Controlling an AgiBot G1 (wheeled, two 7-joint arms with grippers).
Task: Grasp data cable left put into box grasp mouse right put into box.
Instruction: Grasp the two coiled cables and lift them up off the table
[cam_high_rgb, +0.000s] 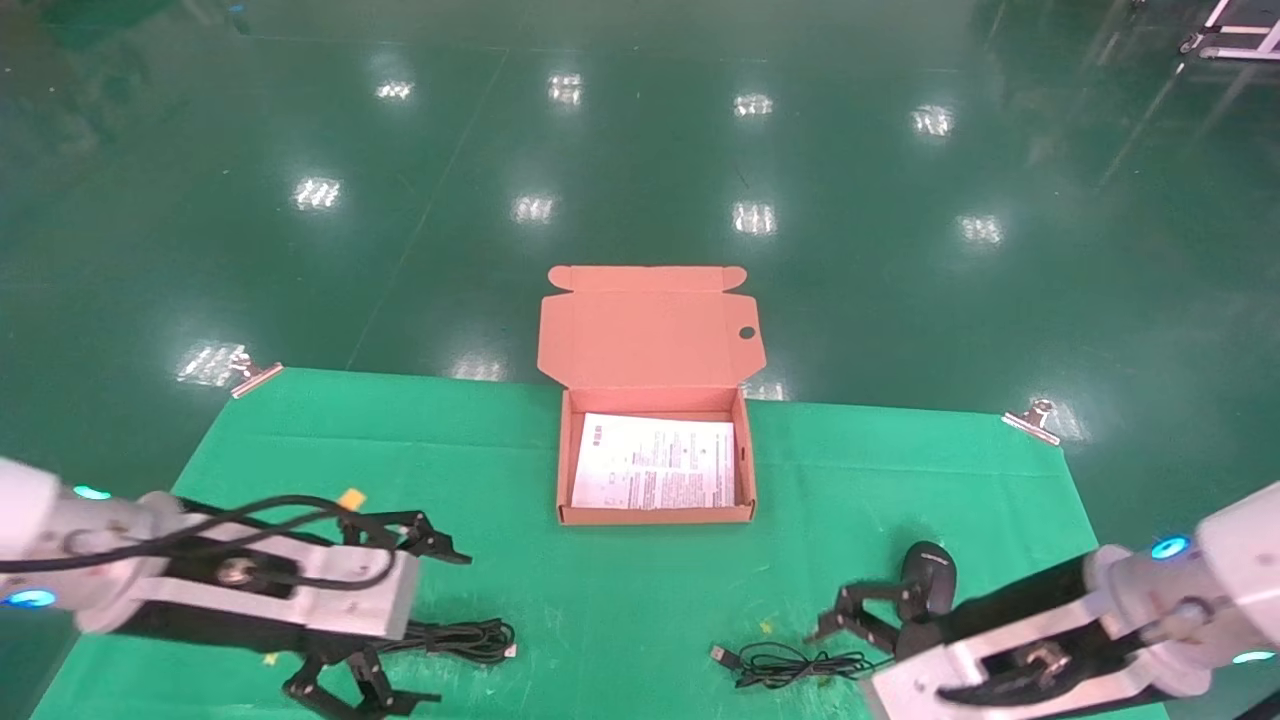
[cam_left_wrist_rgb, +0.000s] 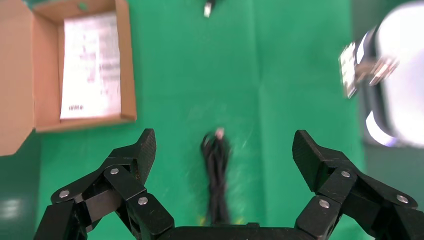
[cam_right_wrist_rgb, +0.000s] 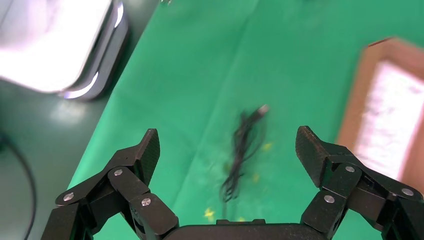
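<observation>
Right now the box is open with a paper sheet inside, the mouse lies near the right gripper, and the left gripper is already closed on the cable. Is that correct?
Not quite. The left gripper is open and holds nothing: the left wrist view shows the cable lying on the green mat between its spread fingers. The rest stands: the box is open with the paper sheet inside, and the mouse lies near the right gripper.

Left gripper (cam_left_wrist_rgb: 222, 147): your fingers (cam_left_wrist_rgb: 135, 155) are spread wide above the green cloth (cam_left_wrist_rgb: 300, 75).
Data cable (cam_left_wrist_rgb: 216, 175): you see it between them, apart from both.
Box (cam_left_wrist_rgb: 127, 65): lid open, printed sheet (cam_left_wrist_rgb: 90, 65) inside.
</observation>
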